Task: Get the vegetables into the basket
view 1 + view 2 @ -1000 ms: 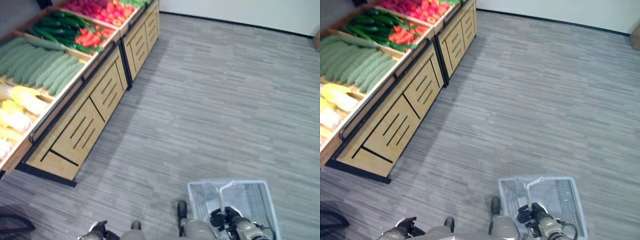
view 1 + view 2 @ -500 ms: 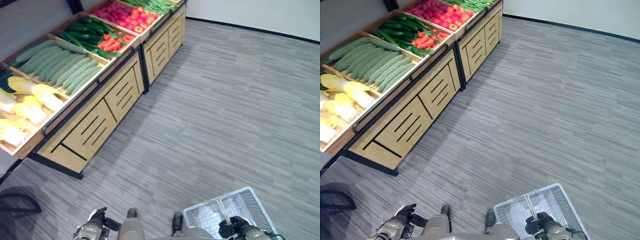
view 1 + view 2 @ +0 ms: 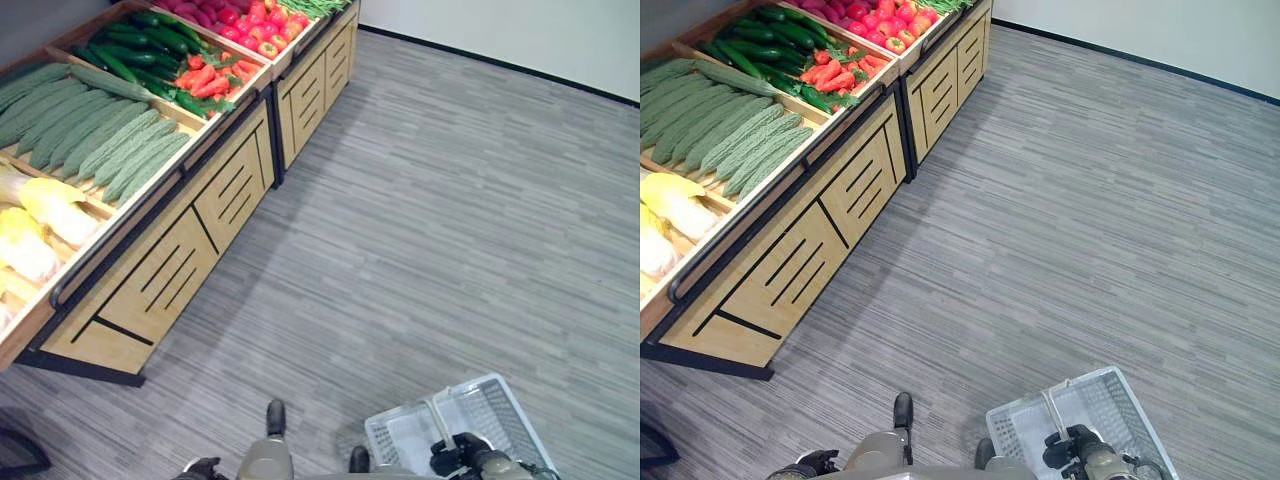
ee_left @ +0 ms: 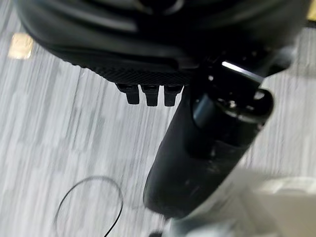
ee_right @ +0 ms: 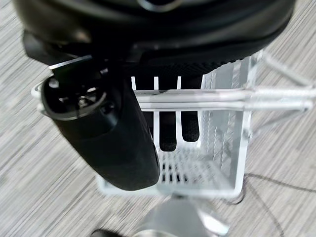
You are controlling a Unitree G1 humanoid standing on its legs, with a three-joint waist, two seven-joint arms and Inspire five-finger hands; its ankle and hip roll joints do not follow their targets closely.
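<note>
below right robot hand (image 5: pixel 148 123), basket (image 3: pixel 500 420) long axis up-right

Four cameras: two up on the head, one on each wrist.

The two head eyes sit high and look down at the grey floor (image 3: pixel 450 200). Both see the same things, set a little apart: the wooden stand (image 3: pixel 190 230) of vegetables (image 3: pixel 735 130) running from 9 o'clock up to 12 o'clock, and the white basket (image 3: pixel 1110 400) at 5 o'clock. The right wrist camera looks along the right hand (image 5: pixel 106 131) from very close, down onto the basket handle (image 5: pixel 237 98). The left wrist camera looks along the left hand (image 4: pixel 202 148) from very close, down at the floor.
</note>
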